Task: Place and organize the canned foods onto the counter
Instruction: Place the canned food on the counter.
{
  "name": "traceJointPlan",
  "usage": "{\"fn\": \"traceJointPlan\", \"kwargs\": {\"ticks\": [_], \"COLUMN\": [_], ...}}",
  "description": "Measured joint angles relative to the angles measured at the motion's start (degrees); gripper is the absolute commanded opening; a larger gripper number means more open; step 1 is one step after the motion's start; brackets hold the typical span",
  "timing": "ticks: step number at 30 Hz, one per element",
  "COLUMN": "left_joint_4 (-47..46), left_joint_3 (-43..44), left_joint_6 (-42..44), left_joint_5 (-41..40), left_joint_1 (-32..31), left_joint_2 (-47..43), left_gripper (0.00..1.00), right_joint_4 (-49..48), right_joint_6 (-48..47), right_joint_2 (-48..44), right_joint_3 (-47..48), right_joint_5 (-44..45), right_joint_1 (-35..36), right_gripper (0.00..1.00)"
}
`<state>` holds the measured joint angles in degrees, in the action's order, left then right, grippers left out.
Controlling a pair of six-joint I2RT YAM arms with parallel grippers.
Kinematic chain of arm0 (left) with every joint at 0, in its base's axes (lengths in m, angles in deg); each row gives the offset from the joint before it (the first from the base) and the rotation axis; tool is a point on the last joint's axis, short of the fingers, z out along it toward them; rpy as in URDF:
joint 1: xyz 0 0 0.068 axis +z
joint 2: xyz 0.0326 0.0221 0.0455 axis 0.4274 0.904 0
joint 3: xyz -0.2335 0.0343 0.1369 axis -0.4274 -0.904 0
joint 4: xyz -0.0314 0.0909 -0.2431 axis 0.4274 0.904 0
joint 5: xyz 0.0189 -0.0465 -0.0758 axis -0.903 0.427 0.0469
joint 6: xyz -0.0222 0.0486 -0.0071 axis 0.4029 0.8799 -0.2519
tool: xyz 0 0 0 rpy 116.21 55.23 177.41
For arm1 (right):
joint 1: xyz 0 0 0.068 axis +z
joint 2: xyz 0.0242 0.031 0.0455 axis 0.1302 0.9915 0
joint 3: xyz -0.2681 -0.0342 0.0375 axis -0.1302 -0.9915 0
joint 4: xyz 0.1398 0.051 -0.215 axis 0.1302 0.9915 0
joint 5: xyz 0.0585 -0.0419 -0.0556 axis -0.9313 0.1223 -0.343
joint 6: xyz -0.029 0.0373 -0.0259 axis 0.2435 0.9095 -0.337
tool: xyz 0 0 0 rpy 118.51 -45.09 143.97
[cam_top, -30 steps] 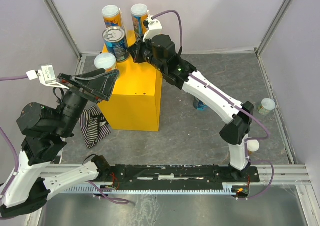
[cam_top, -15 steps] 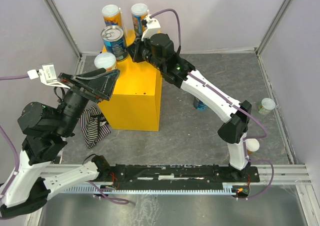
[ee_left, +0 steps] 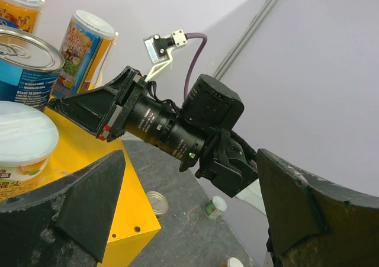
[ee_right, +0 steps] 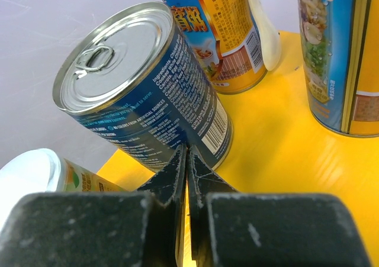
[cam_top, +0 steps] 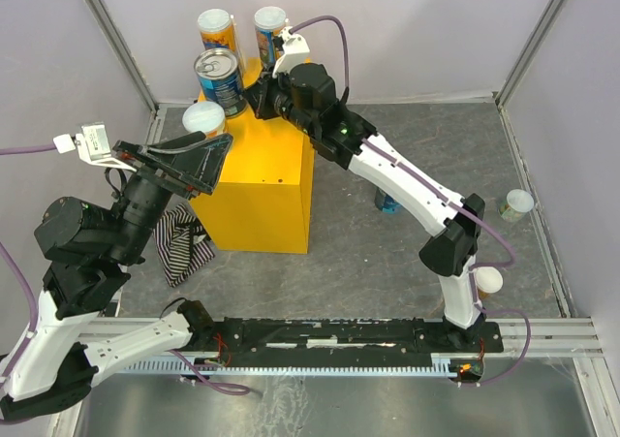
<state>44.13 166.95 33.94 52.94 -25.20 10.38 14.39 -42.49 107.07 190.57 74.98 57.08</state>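
The yellow counter [cam_top: 262, 180] stands at the back left. On it are two orange-labelled cans [cam_top: 217, 30] [cam_top: 271, 32] with white lids, a blue can [cam_top: 220, 80] with a silver pull-tab top, and a white-lidded can [cam_top: 204, 119]. My right gripper [cam_top: 260, 98] is shut and empty. In the right wrist view its tips [ee_right: 187, 153] touch the side of the blue can [ee_right: 148, 95], which looks tilted. My left gripper [cam_top: 199, 158] is open and empty, next to the white-lidded can [ee_left: 23, 142] at the counter's front left. Three more cans [cam_top: 387, 202] [cam_top: 516, 204] [cam_top: 489, 282] are on the floor.
A striped cloth [cam_top: 184, 243] lies on the floor in front of the counter's left side, under my left arm. Frame posts and purple walls close in the back and sides. My right arm stretches across the middle of the floor.
My shut right gripper has moved a little left and farther back against the blue can, and the can has shifted slightly left. My left arm has not moved.
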Motion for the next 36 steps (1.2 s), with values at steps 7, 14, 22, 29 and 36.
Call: {"fn": "traceJointPlan", "kwargs": {"ticks": [7, 14, 22, 29, 36], "left_joint_4": [0.0, 0.1, 0.1, -0.2, -0.7], "left_joint_3": [-0.1, -0.5, -0.7, -0.6, -0.6], "left_joint_6": [0.0, 0.0, 0.0, 0.0, 0.0], "left_joint_5": [0.0, 0.0, 0.0, 0.0, 1.0], "left_joint_1": [0.0, 0.0, 0.0, 0.0, 0.0], "left_joint_2": [-0.2, -0.6, -0.8, -0.1, 3.0], "left_gripper": [0.97, 0.98, 0.98, 1.00, 0.99], "right_joint_4": [0.0, 0.4, 2.3, 6.3, 8.6], "right_joint_6": [0.6, 0.8, -0.1, -3.2, -7.9], "right_joint_2": [1.6, 2.0, -0.4, -12.3, -26.9], "right_joint_3": [1.3, 1.4, -2.8, -13.0, -23.4], "right_joint_5": [-0.2, -0.2, 1.0, 5.1, 10.9], "right_joint_1": [0.0, 0.0, 0.0, 0.0, 0.0], "right_gripper": [0.06, 0.09, 0.39, 0.76, 0.99]}}
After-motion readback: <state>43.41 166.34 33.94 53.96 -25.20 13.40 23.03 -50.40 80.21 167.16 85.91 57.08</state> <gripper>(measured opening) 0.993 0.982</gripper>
